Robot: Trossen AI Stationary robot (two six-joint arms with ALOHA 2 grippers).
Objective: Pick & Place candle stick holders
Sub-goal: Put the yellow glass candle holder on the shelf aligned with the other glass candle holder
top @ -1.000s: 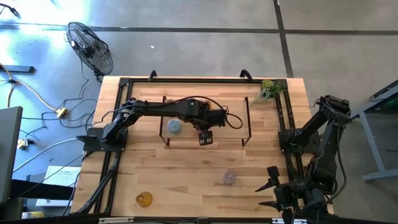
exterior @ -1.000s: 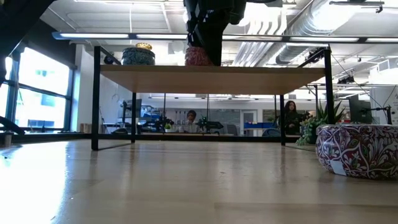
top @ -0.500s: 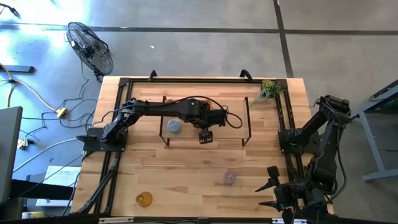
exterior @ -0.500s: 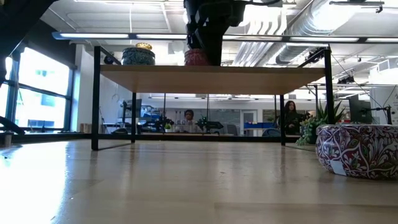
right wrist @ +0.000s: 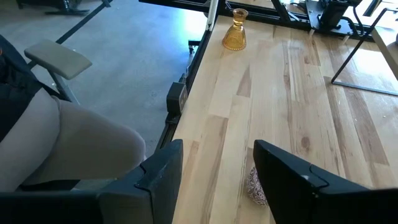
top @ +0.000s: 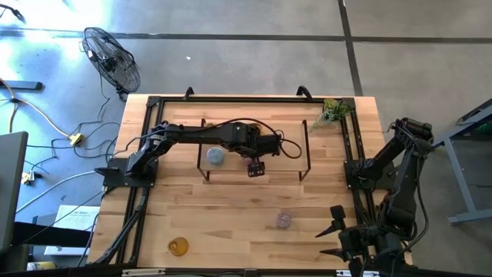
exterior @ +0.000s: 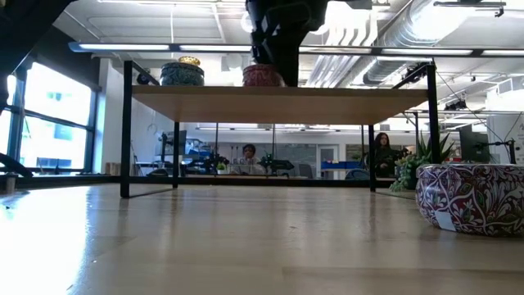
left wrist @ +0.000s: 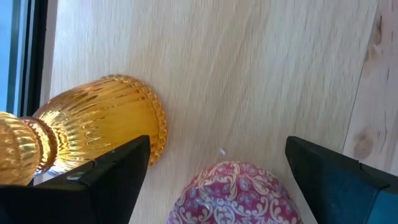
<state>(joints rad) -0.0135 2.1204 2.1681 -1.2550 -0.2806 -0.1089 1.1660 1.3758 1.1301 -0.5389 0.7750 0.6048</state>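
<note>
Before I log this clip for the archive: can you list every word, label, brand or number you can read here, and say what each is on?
None can be read in any view.
White sheet on the floor left of the table: it seems to carry print, too small to read.
Pink holder, purple holder and blue holder: ornament only, no lettering.
Amber holder: plain ribbed glass.

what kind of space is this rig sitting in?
Probably an open-plan lab or workshop. Bare concrete floor around the table, with a standing fan and loose cables. The low view shows exposed ceiling ducts and people at desks behind the shelf.
</note>
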